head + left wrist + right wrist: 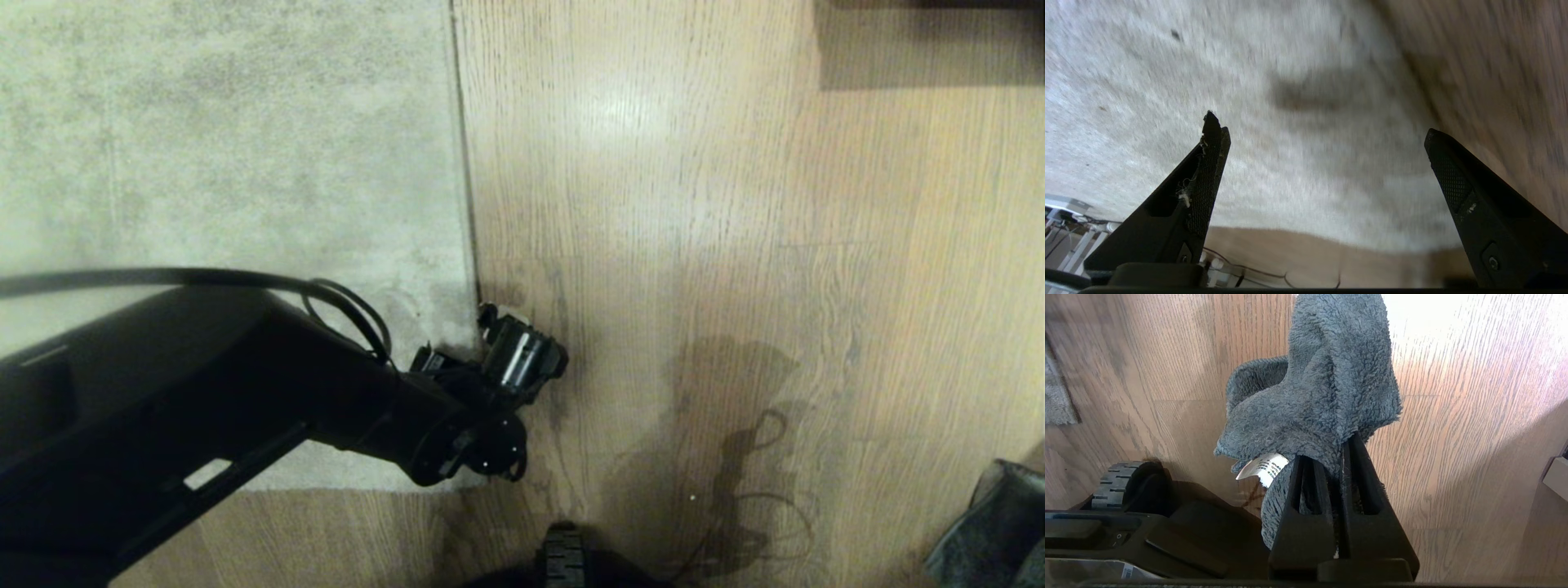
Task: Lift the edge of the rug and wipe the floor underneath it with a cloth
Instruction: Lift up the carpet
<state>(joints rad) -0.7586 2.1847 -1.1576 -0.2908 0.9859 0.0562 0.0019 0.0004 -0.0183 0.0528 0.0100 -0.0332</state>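
The pale mottled rug (229, 163) lies flat, and its rug edge (464, 163) runs straight along the wood floor (694, 245). My left gripper (522, 355) hovers at that edge near the rug's near corner. In the left wrist view the left gripper (1321, 130) is open and holds nothing. Rug pile lies beneath it, and the rug edge (1404, 69) meets the floor beside one finger (1453, 175). My right gripper (1331, 453) is shut on the fluffy grey-teal cloth (1323, 388), which hangs above the floor (1453, 416). In the head view the cloth (992, 531) shows at the bottom right corner.
A wheel (562, 555) of my base sits at the bottom centre of the head view and also shows as a wheel (1116, 484) beside the cloth. Dark furniture (931, 41) stands at the far right. Thin cables (1241, 269) lie on the floor past the rug's near edge.
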